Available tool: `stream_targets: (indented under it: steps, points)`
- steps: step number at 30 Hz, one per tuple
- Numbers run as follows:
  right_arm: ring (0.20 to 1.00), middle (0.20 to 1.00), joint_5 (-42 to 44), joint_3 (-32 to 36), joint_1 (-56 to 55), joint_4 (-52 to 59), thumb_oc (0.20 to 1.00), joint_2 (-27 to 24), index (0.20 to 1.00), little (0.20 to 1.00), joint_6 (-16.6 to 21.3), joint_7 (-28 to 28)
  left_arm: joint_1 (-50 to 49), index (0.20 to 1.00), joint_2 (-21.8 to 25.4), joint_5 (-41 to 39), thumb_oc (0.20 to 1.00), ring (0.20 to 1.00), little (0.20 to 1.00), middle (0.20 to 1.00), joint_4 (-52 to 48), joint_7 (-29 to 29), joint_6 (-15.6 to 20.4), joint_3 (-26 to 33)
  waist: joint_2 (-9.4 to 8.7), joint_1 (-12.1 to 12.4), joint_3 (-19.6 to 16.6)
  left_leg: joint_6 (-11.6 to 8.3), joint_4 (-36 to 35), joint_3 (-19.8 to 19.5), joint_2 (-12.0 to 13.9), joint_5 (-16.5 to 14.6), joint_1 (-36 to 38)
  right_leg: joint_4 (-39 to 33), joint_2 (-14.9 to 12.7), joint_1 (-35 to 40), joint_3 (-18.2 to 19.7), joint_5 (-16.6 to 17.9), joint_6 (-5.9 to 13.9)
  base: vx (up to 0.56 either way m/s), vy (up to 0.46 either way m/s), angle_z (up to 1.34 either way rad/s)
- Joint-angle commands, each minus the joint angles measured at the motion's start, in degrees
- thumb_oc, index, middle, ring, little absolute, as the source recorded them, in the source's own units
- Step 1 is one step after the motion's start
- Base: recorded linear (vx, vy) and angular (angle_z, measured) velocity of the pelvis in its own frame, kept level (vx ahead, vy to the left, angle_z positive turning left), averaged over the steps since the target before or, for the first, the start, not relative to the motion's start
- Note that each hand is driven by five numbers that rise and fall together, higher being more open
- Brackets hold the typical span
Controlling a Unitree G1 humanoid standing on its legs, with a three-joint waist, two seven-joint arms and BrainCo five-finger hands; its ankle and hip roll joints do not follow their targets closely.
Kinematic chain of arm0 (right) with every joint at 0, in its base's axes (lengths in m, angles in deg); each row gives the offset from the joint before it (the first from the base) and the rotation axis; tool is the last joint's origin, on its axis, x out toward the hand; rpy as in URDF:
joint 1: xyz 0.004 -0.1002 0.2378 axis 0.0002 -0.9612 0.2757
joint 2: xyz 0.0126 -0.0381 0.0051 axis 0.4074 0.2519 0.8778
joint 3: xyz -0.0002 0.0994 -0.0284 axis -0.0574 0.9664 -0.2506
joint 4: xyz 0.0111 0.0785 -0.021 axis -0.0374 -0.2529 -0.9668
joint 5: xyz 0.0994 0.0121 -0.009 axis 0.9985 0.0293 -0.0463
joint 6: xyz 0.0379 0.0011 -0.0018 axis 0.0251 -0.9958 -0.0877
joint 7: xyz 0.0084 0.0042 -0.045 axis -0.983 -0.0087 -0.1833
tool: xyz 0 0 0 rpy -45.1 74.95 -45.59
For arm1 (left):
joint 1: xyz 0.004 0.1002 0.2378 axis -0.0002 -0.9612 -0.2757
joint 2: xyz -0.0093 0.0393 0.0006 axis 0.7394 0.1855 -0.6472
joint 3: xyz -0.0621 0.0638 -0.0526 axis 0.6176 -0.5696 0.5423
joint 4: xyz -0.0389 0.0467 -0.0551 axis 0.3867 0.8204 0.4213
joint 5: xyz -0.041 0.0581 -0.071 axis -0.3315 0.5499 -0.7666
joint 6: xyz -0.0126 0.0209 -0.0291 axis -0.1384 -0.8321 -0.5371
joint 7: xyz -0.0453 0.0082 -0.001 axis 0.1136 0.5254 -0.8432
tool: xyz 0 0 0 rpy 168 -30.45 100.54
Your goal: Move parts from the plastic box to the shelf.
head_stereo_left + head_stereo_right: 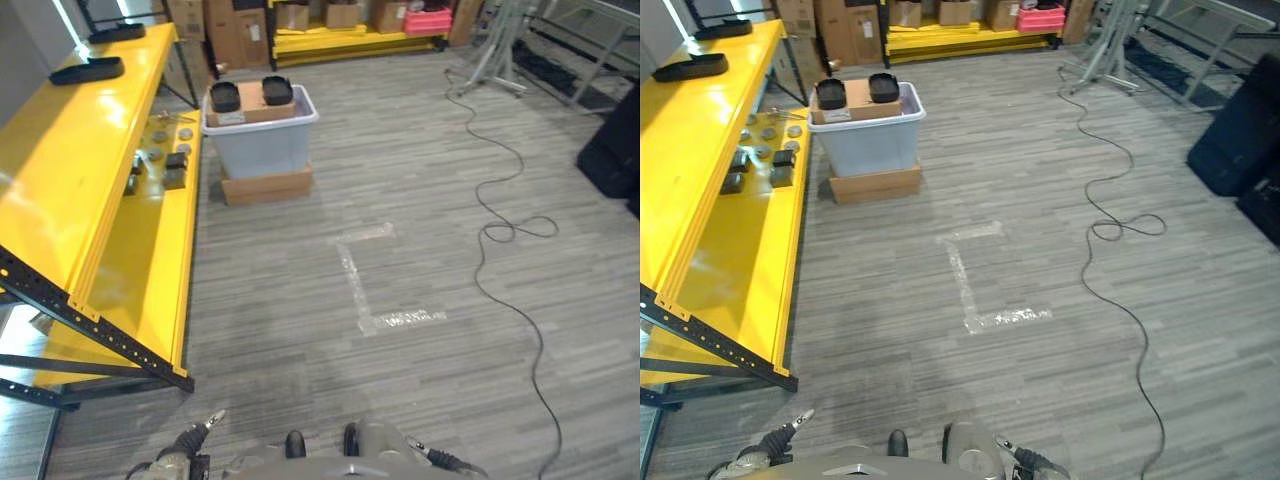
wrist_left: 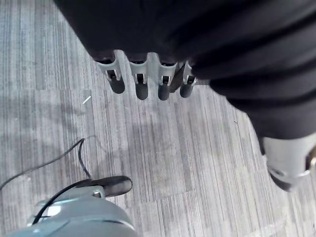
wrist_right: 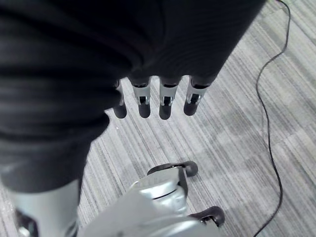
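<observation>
A grey plastic box (image 1: 262, 145) stands on a flat cardboard base on the floor, far ahead, next to the end of the yellow shelf (image 1: 70, 170). A cardboard carton with two black parts (image 1: 225, 97) on top rests in the box. Several small dark and round parts (image 1: 172, 160) lie on the shelf's lower level near the box. My left hand (image 2: 140, 81) hangs over the floor, fingers straight, holding nothing. My right hand (image 3: 165, 101) hangs the same way, empty. Both hands are far from the box.
Two black trays (image 1: 88, 70) lie on the shelf's top level. A white tape corner (image 1: 360, 285) marks the floor ahead. A long black cable (image 1: 500, 200) snakes along the right. A black case (image 1: 612, 150) stands at far right; cardboard boxes and a yellow rack (image 1: 340, 35) line the back.
</observation>
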Motion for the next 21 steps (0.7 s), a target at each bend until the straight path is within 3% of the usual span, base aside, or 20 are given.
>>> stream_targets:
  steps: [1,5,11,16,18,21]
  points:
    - [1.000,1.000,0.4,-0.5,-1.3,0.2,1.000,0.0,1.000,1.000,1.9,-1.3,-0.2,1.000,-0.2,-0.9,1.000,1.000,1.000,1.000,2.9,-0.1,0.6,2.4,-1.31,-0.6,-1.5,-0.46,3.5,-6.1,-3.4,-5.3,-0.7,-16.1,-2.4,2.7,-0.8,11.0,0.69,0.24,-0.128,-0.19]
    - [1.000,1.000,1.1,0.0,-2.1,-0.8,1.000,0.0,1.000,1.000,1.5,-2.2,-0.2,1.000,-0.6,-0.5,1.000,1.000,1.000,1.000,3.3,-1.0,1.6,1.3,-3.08,-2.0,-1.0,-0.64,4.1,-9.2,-5.1,-9.3,2.8,-34.4,-3.0,2.3,0.2,14.8,2.24,0.37,-0.159,-0.03]
    - [1.000,1.000,1.5,1.8,-3.8,-1.9,1.000,0.2,1.000,1.000,2.5,-4.1,-1.3,1.000,-1.0,0.9,1.000,1.000,1.000,1.000,3.9,-0.6,3.3,1.2,-4.30,-2.4,-1.3,-1.52,6.2,-9.8,-3.8,-12.2,5.6,-37.7,-3.8,3.8,0.2,15.9,2.96,0.40,-0.215,0.19]
    - [1.000,1.000,1.5,0.4,-2.6,-3.5,1.000,0.0,1.000,1.000,2.2,-3.9,-1.6,1.000,-1.0,-0.2,1.000,1.000,1.000,1.000,4.2,0.0,3.4,3.1,-4.43,-3.0,-3.7,-4.39,6.8,-10.7,0.5,-13.2,9.1,-34.5,-0.8,8.0,3.7,12.9,-0.22,0.46,-0.289,0.35]
    - [1.000,1.000,1.8,0.0,-2.1,-3.6,1.000,-0.1,1.000,1.000,1.6,-3.7,-1.7,1.000,-0.9,-0.2,1.000,1.000,1.000,1.000,4.2,-0.3,3.8,3.2,-4.37,-2.9,-4.1,-5.32,8.5,-10.5,1.7,-12.1,8.7,-34.0,0.0,8.8,3.8,12.1,-1.12,0.31,-0.220,0.26]
    - [1.000,1.000,2.6,-1.1,-0.9,-3.4,1.000,-1.2,1.000,1.000,0.1,-3.0,-1.0,1.000,-1.1,-2.8,1.000,1.000,1.000,1.000,3.9,-1.5,5.4,4.0,-4.21,-2.6,-4.4,-8.20,21.3,-7.6,5.8,-2.8,4.3,-34.6,2.2,11.3,2.4,9.6,-3.96,0.28,-0.254,0.03]
